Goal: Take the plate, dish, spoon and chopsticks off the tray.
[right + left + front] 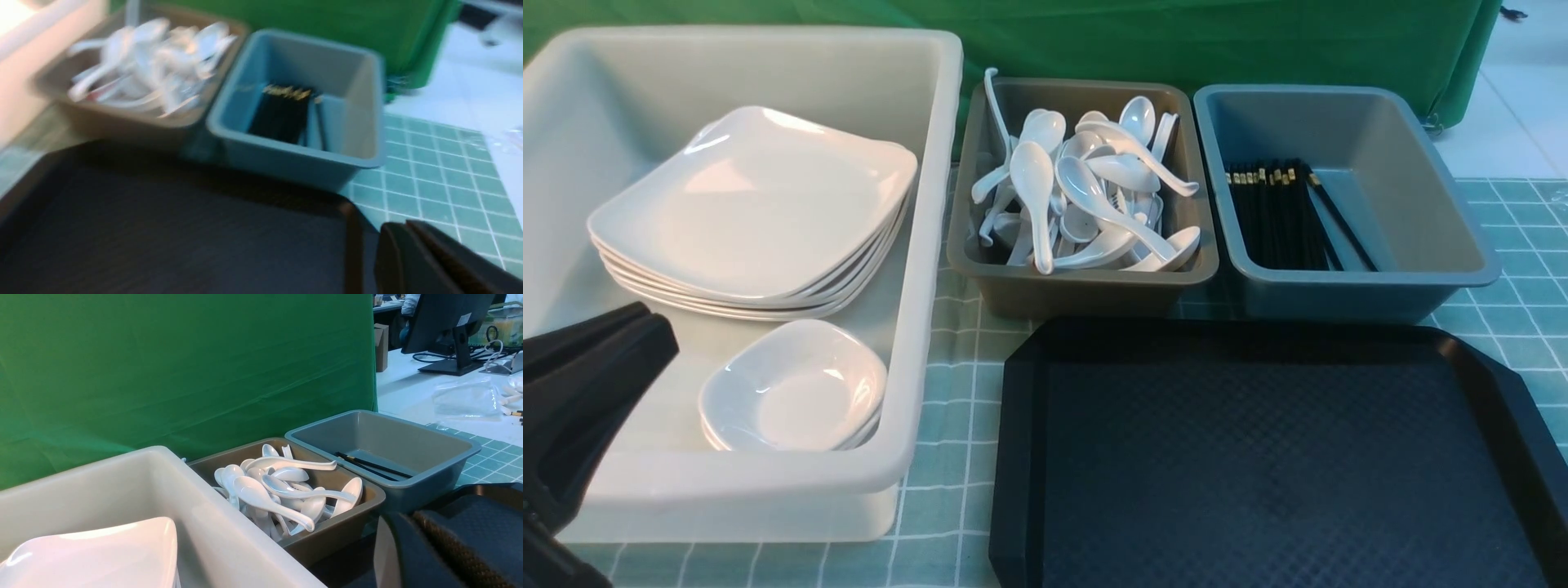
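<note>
The black tray (pixel 1258 457) lies at the front right with nothing on its floor. A stack of large white plates (pixel 760 204) and a small stack of dishes (pixel 796 384) sit in the white tub (pixel 931 245). White spoons (pixel 1086 188) fill the brown tub (pixel 1086 282). Black chopsticks (pixel 1282 216) lie in the blue-grey tub (pixel 1356 286). My left gripper (pixel 658 327) hangs shut and empty over the white tub's front left. My right gripper (pixel 402 226) is out of the front view. The blurred right wrist view shows it shut and empty beside the tray's (pixel 163 228) far right corner.
The three tubs stand in a row behind and left of the tray on a green checked cloth (pixel 956 392). A green backdrop (pixel 1176 41) hangs behind them. A white tabletop shows past the cloth's far right.
</note>
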